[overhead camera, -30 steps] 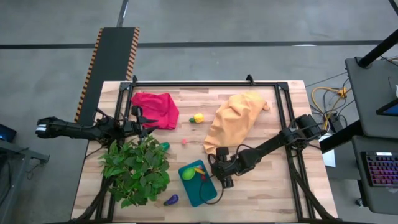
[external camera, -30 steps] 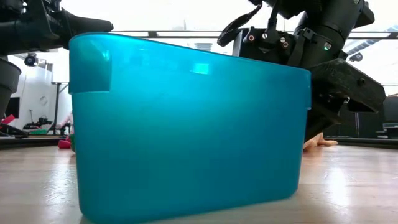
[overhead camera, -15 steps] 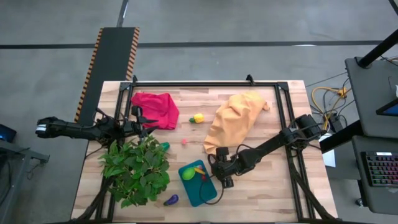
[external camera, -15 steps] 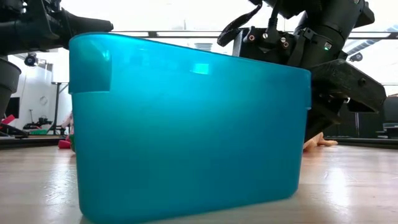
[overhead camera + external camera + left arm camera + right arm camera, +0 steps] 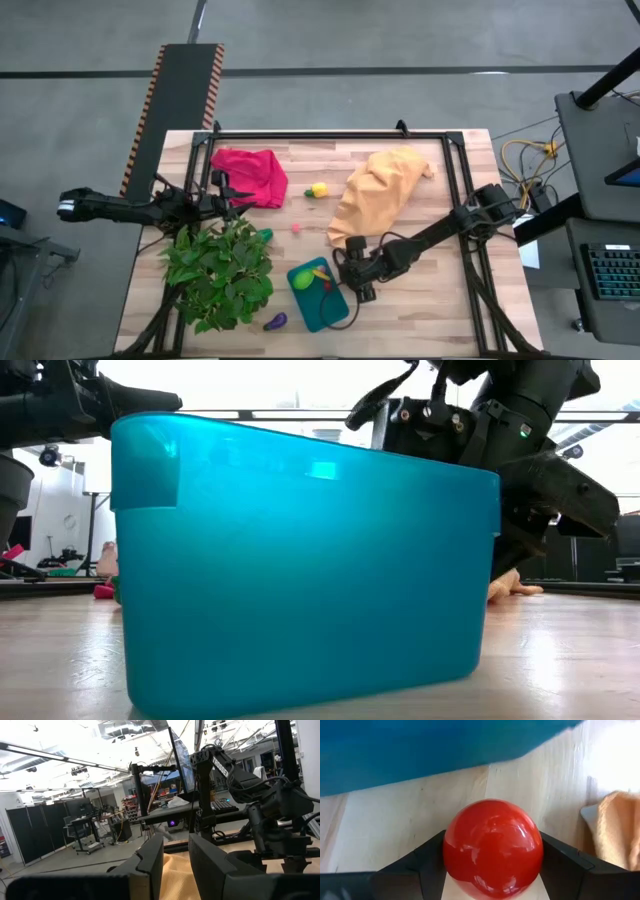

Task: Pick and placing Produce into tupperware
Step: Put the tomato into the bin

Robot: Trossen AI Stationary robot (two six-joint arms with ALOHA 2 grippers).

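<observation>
A pale wooden desk (image 5: 420, 300) with a black frame is standing on a grey concrete floor, with a workshop of racks and screens showing beyond it in the left wrist view. The near right part of the desk is lying bare, and so is the strip along the far edge between the two cloths.

The teal tupperware (image 5: 318, 294) is sitting near the near edge, about mid-width, already holding a green piece, a yellow piece and a small red one. A purple piece (image 5: 275, 321) is lying just beside its left side, close to the near edge. A leafy plant (image 5: 220, 272) is filling the near left area. A red cloth (image 5: 250, 175) is lying toward the far left corner and a yellow-orange cloth (image 5: 375, 195) toward the far right. Between them are sitting a yellow piece (image 5: 318, 189) and, nearer the middle, a small pink piece (image 5: 296, 228).

The right gripper (image 5: 352, 283) is hanging at the tupperware's right rim, its fingers clamping a glossy red ball (image 5: 492, 847) over the wood just outside the wall. The left gripper (image 5: 240, 204) is waiting at the left edge by the red cloth, fingers a narrow gap apart and holding nothing.

Compared with a second ago, the right arm has shifted very slightly; everything on the desk is lying as it did.
</observation>
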